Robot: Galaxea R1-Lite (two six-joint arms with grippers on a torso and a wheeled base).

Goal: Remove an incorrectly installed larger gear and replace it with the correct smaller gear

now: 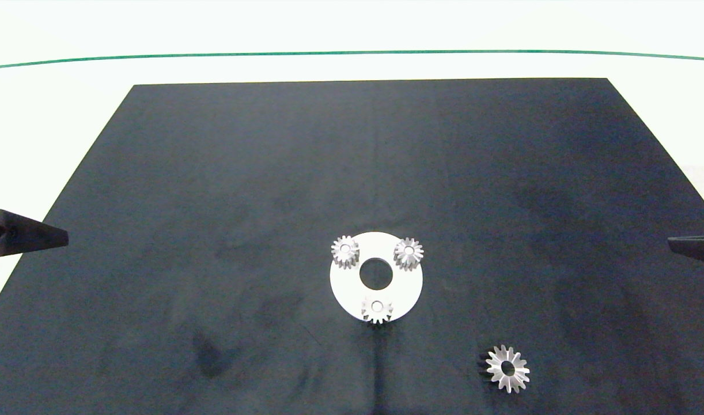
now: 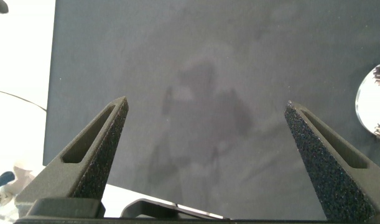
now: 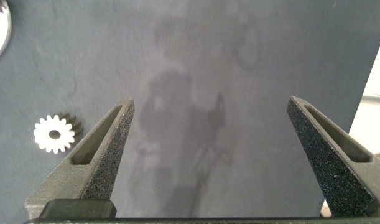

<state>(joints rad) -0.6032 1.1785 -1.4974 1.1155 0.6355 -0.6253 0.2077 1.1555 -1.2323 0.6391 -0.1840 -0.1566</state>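
Both arms sit low at the outer edges of the black mat (image 1: 214,173), well apart from the white disc (image 1: 352,288) at its middle: the left gripper (image 2: 205,155) pokes in on the disc's left with its fingers spread wide over bare mat, and the right gripper (image 3: 208,155) comes in on the disc's right, likewise spread wide and holding nothing. Three small gears stand on the disc around its central hole, the smaller gear (image 1: 377,310) on the near rim, the other two (image 1: 345,251) (image 1: 408,252) on the far side. The larger gear (image 1: 507,369) lies flat on the mat off the disc, nearer than it and toward the right gripper's side; no writing is readable.

Head camera looks down from above; wrist cameras sit low — all share the dark mat (image 1: 214,202).
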